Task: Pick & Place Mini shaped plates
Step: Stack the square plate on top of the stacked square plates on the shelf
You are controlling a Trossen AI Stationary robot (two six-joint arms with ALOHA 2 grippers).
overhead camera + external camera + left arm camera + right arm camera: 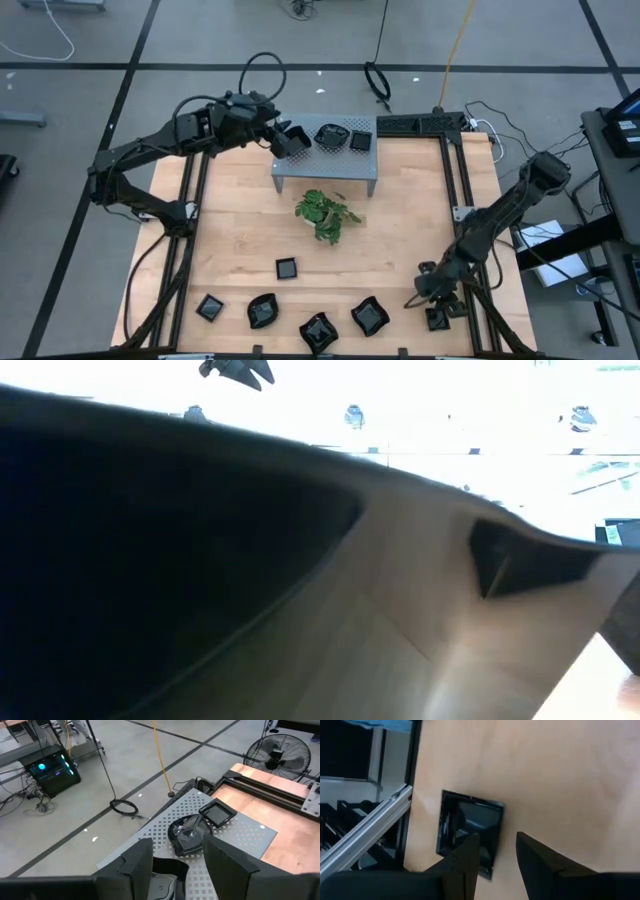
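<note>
place: lab/workshop | evidence: taped concrete floor (200, 40); floor fan (281, 751); lit electronics box (50, 770); loose cables (124, 807)

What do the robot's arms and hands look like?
Both arms are dark, nearly black, and made of jointed sections with black cables looping beside them. The left hand has two flat, wide, angular black fingers with a gap between them. The right hand has the same kind of flat black fingers. No markings show.
</note>
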